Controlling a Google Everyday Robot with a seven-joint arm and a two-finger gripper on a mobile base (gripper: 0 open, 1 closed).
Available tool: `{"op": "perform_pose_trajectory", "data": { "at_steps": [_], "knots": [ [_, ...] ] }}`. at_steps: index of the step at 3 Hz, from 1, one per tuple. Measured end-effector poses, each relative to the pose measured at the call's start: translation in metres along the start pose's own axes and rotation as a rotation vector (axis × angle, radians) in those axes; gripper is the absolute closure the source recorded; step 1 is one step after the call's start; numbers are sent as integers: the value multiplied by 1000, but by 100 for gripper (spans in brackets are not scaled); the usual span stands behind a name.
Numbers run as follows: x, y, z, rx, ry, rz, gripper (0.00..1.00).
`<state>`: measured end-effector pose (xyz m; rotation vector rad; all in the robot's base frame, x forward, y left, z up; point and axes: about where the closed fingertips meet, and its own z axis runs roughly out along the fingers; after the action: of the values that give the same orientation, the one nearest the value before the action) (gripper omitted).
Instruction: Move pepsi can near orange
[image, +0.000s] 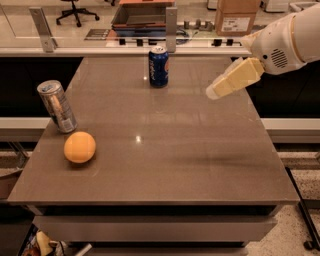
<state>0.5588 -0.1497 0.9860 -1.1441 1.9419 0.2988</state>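
While the pepsi can (158, 66) stands upright near the table's (200, 165) far edge, the gripper (220, 89) hangs in the air well apart from it, touching nothing. Seen from the gripper, the pepsi can is off to the left in the view and a little farther back, with bare tabletop between them. The orange (79, 147) lies much farther from the gripper, far to the left and toward the near side, close to the table's left edge. Just behind the orange, and also far left of the gripper, a silver can (57, 106) stands upright; a small gap shows between the two. The pepsi can and the orange are well apart.

The gripper shows as one pale yellow wedge pointing down and to the left, over the table's right part. Whether it is apart or together, I cannot tell. Up and to the right of it, the white arm (285, 40) runs out of view. Behind the gripper, past the table's far edge, sits a cardboard box (237, 15); left of that lies a dark tray (142, 15).
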Motion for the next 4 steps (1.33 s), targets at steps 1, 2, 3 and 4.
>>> {"op": "perform_pose_trajectory", "data": {
  "at_steps": [1,2,3,4],
  "knots": [
    [-11,1,20,97,10,77,0],
    [-13,9,41,165,73,107,0],
    [-10,7,43,185,88,165,0],
    [-11,7,43,183,84,170,0]
  ]
}}
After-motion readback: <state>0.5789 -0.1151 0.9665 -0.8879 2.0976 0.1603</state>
